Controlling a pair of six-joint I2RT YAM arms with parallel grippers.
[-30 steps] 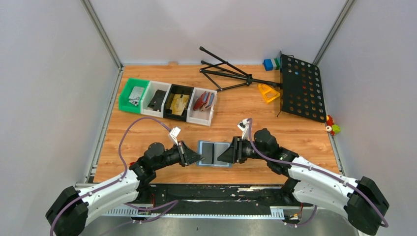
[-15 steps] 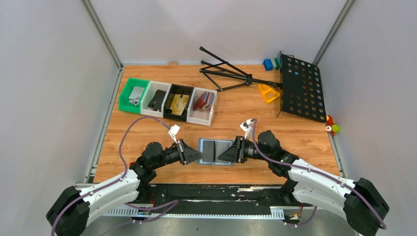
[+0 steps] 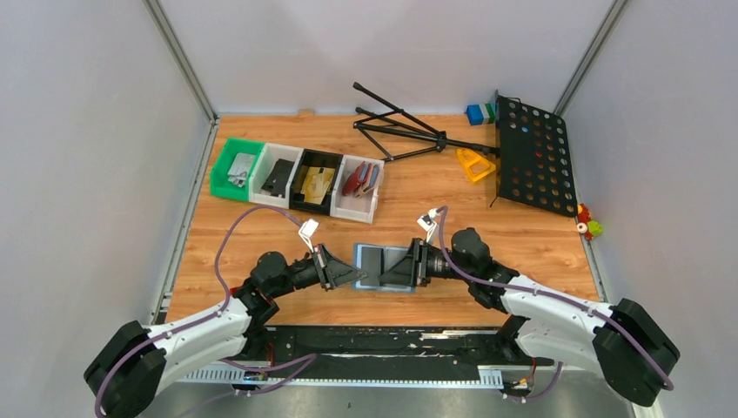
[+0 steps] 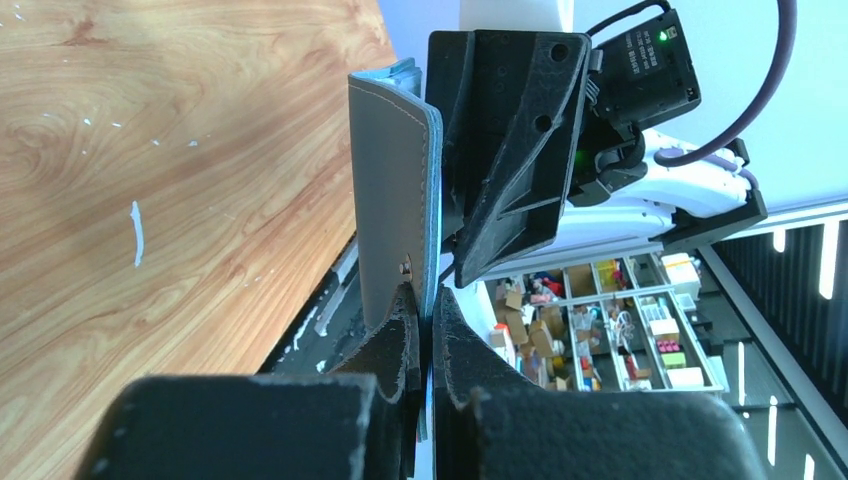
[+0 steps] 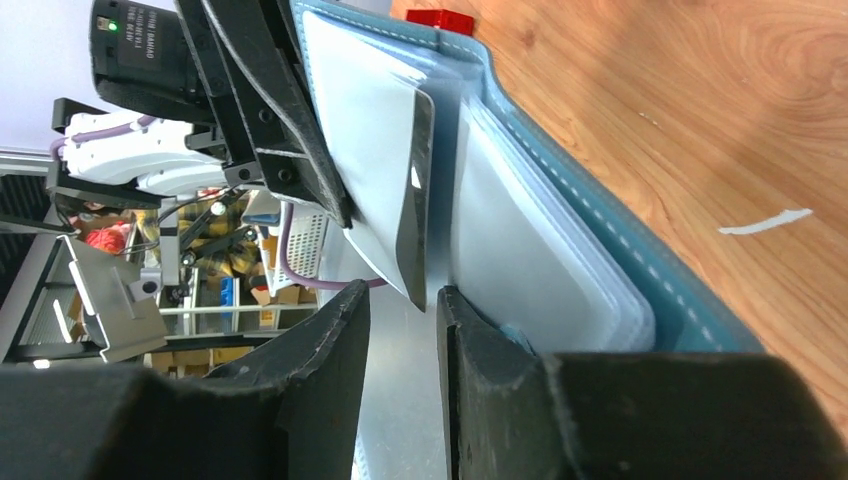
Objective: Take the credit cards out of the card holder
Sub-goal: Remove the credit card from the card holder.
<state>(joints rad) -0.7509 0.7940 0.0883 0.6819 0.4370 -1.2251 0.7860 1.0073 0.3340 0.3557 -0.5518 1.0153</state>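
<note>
The right gripper (image 3: 389, 277) is still over the card holder (image 3: 374, 258), which sits between both grippers. The left gripper (image 4: 425, 320) pinches the holder's edge tight. The right one's jaws stand a little apart, maybe just touching a grey card (image 5: 385, 180). Four bins (image 3: 296, 178) sit far behind, not in the way.

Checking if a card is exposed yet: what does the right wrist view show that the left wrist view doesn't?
Only right wrist: the card holder's pale slotted inside and a grey card standing out of it, above the right gripper's parted fingers. Only left wrist: the holder's grey outer face, pinched by the shut left gripper. Both: the holder, the wooden table.
</note>
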